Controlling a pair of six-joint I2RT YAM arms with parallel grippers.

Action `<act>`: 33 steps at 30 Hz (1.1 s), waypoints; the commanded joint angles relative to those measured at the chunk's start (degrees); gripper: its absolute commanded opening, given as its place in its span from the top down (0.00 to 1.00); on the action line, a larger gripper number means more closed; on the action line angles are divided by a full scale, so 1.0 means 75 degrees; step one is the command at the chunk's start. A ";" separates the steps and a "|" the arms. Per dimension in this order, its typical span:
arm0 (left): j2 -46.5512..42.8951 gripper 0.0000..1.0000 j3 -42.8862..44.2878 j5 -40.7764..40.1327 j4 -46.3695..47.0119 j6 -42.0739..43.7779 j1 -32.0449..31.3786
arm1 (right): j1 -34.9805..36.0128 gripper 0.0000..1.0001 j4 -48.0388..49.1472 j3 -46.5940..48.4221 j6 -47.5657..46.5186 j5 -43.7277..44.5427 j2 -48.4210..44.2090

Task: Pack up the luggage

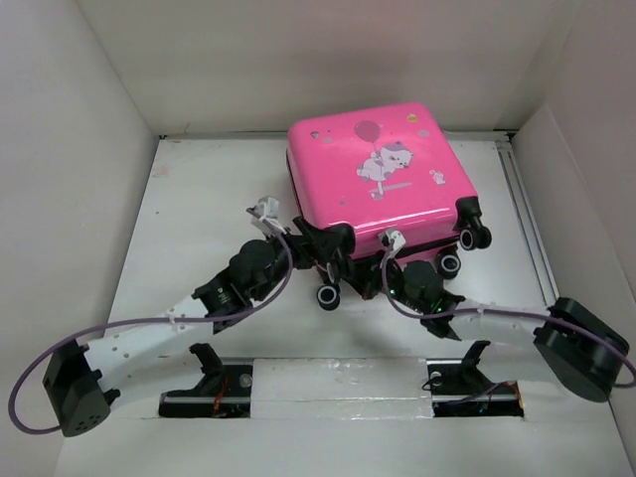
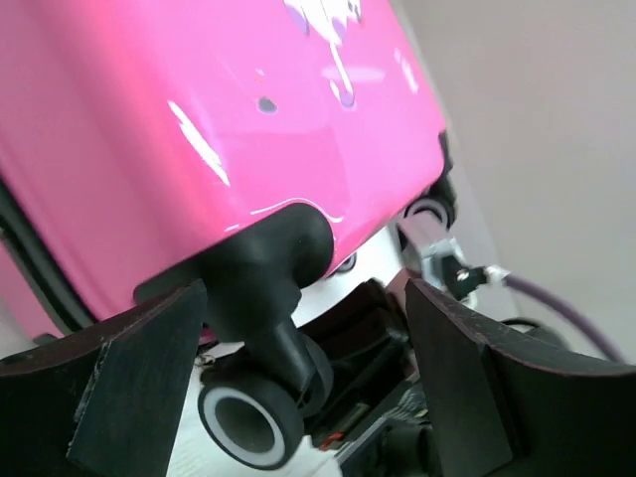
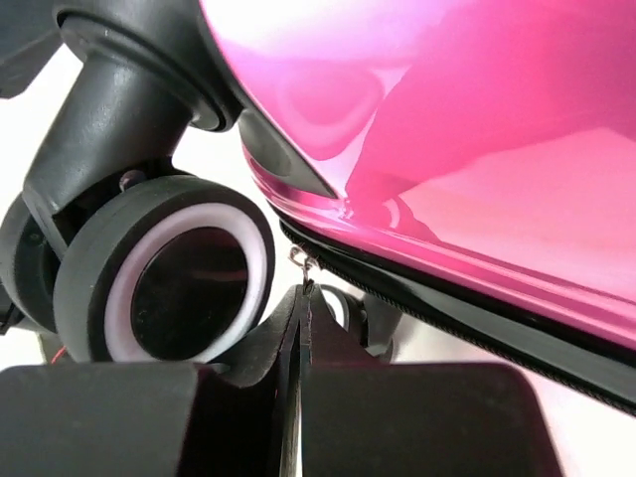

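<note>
The hot-pink luggage (image 1: 378, 169) lies flat and closed on the white table, its wheels facing the arms. My left gripper (image 1: 316, 241) is at its near left corner. In the left wrist view the gripper (image 2: 303, 298) is open, with its jaws on either side of a black wheel mount and wheel (image 2: 248, 422) under the pink shell (image 2: 199, 129). My right gripper (image 1: 383, 270) is under the near edge. In the right wrist view it (image 3: 303, 295) is shut on the small metal zipper pull (image 3: 303, 262) of the black zipper trim (image 3: 477, 318), beside a wheel (image 3: 184, 283).
White walls close in the table on the left (image 1: 70, 199), back and right (image 1: 586, 199). Other suitcase wheels (image 1: 475, 237) stick out toward the right arm. The right arm's purple cable (image 2: 542, 291) shows past the left gripper. The arm bases (image 1: 209, 383) sit at the near edge.
</note>
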 commanded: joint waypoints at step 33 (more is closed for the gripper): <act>0.4546 1.00 0.2859 0.3713 0.2439 -0.0770 -0.0385 | 0.1594 1.00 0.2048 -0.1456 0.1109 0.3331 -0.1211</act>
